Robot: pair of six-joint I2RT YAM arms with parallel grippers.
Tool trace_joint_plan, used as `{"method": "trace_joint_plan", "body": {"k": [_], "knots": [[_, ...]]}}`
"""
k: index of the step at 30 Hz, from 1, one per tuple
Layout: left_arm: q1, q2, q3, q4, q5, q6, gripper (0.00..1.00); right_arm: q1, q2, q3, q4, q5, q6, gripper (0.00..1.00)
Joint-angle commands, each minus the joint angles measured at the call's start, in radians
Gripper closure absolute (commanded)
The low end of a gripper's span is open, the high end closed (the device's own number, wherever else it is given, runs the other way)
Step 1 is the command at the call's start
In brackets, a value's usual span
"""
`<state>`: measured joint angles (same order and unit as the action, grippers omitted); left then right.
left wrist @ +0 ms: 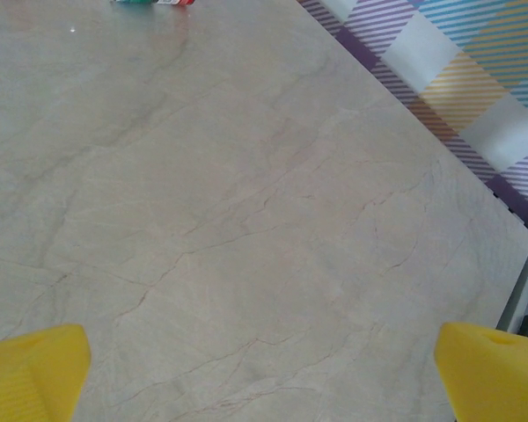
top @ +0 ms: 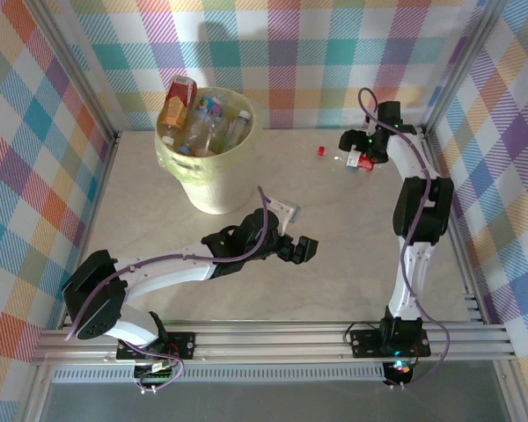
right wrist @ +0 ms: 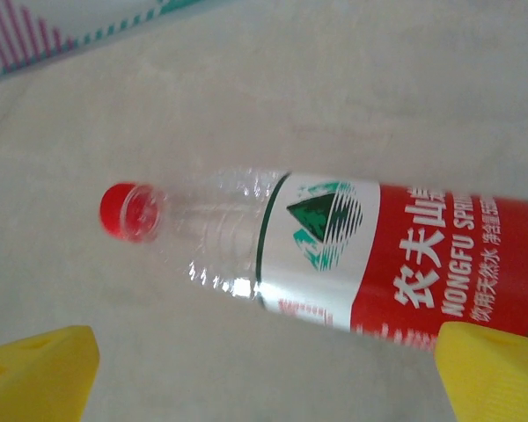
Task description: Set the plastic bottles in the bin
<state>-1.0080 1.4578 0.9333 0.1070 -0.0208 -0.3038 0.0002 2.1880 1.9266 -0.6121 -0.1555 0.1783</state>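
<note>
Bottle: a clear plastic bottle with red cap and red-white-green label (right wrist: pixel 334 255) lay on its side on the pale marbled tabletop (right wrist: pixel 378 88). It was at the far right, well apart from the large round pale-yellow plastic bin with translucent liner (top: pixel 213 195).
Contents: it looked empty, so probably light.
Wall: thin and ribbed near the shoulder, likely to dent under a hard squeeze.
Surface: smooth and round, so it could roll or slip out.
Hold point: across the labelled barrel, near its middle. The neck looked too narrow, and a cap-end hold would let it swing.
Right gripper (right wrist: pixel 264 378): jaws spread wide, gripping nothing. Its yellow fingertips (right wrist: pixel 35 374) sat low, one by the label end.
Alignment: the bottle's long axis ran nearly along the closing line, so I'd expect a wrist turn before closing.
Red bit: the small red object (top: pixel 320 151) at the bottle's end was its own cap.
Bin load: heaped with bottles (top: pixel 207 130), and an orange-brown bottle (top: pixel 178 98) stood above the rim.
Risk: little room on top, so a dropped bottle might bounce off.
Left gripper (top: pixel 301 250): jaws wide apart, empty, over bare tabletop at mid-table.
</note>
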Motion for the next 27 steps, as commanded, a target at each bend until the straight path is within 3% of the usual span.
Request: {"method": "trace_joint_plan", "body": {"k": [1, 6, 12, 20, 27], "knots": [[-0.022, -0.003, 0.021, 0.002, -0.01, -0.018, 0.0, 0.039, -0.176, -0.147, 0.014, -0.047, -0.046, 0.02], [-0.027, -0.011, 0.013, 0.008, -0.004, -0.027, 0.0, 0.064, -0.395, -0.408, 0.112, -0.051, -0.009, 0.0], [-0.038, -0.03, -0.005, 0.013, -0.002, -0.037, 0.0, 0.065, -0.426, -0.424, 0.128, -0.031, 0.003, 0.0], [-0.046, -0.084, -0.046, 0.005, -0.032, -0.049, 0.0, 0.063, -0.299, -0.345, 0.207, 0.044, 0.014, 0.0], [-0.046, -0.094, -0.048, -0.015, -0.045, -0.048, 0.0, 0.051, -0.115, -0.159, 0.203, 0.098, 0.028, 0.0]]}}
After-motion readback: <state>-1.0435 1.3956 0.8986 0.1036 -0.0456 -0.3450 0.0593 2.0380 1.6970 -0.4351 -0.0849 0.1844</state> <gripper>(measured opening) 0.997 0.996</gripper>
